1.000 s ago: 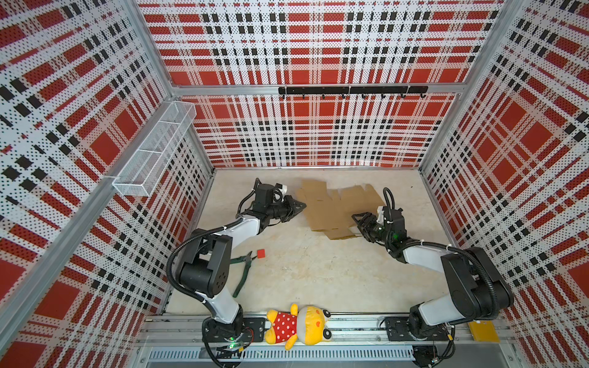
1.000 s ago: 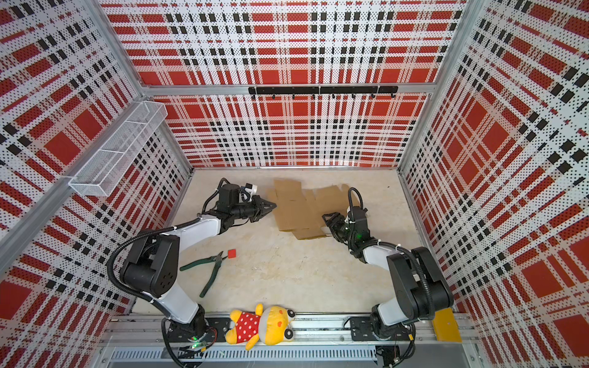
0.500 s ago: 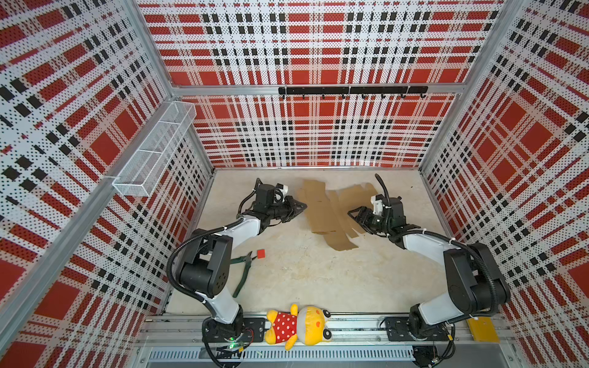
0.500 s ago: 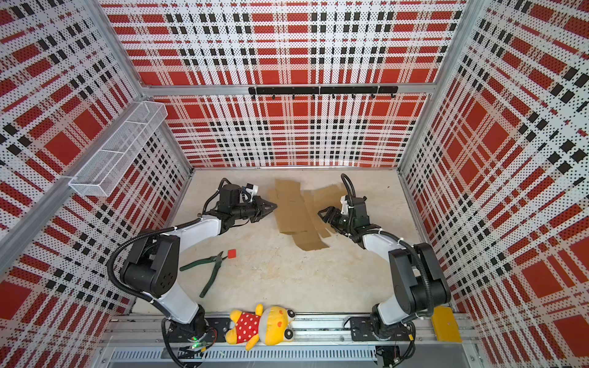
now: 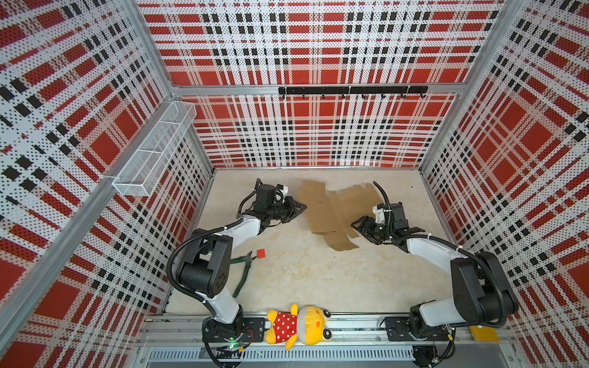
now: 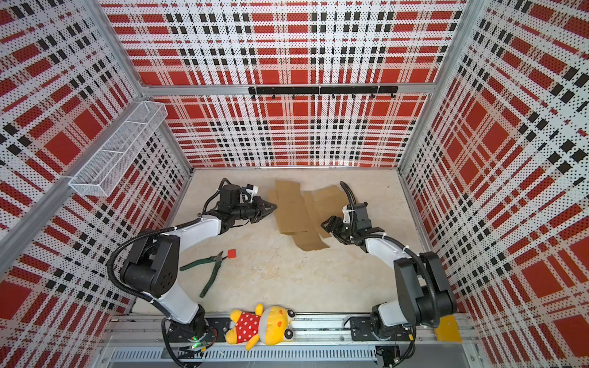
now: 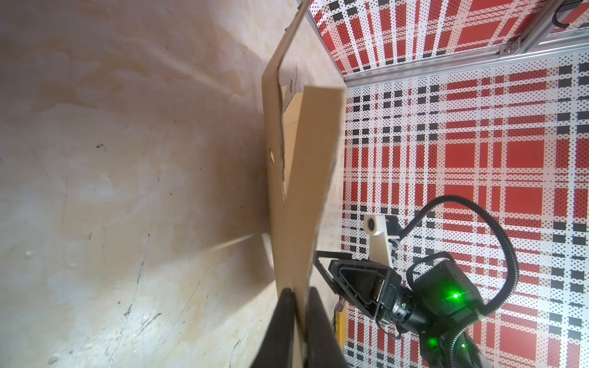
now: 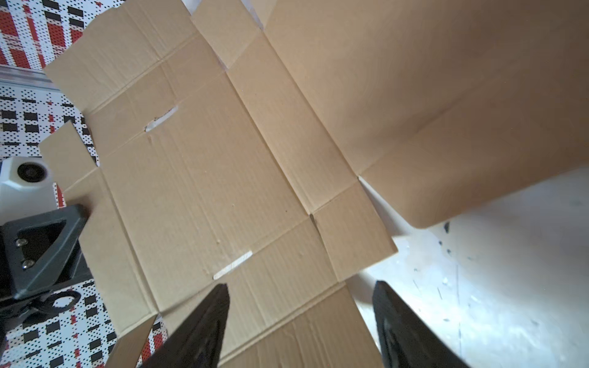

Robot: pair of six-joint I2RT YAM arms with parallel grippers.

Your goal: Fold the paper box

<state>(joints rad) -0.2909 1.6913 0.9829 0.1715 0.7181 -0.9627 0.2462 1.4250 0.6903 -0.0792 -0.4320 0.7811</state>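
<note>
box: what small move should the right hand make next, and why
Probably ease the right hand forward and close it on the near flap. The box is an unfolded sheet, and the left hand is shut on its opposite edge. The right jaws stand open with that flap just ahead, not yet gripped.

i'm working inside a lab test cell. plaid perforated panels (image 5: pixel 318 38) on aluminium framing (image 5: pixel 223 90) wall in my worktop (image 5: pixel 302 274).
</note>
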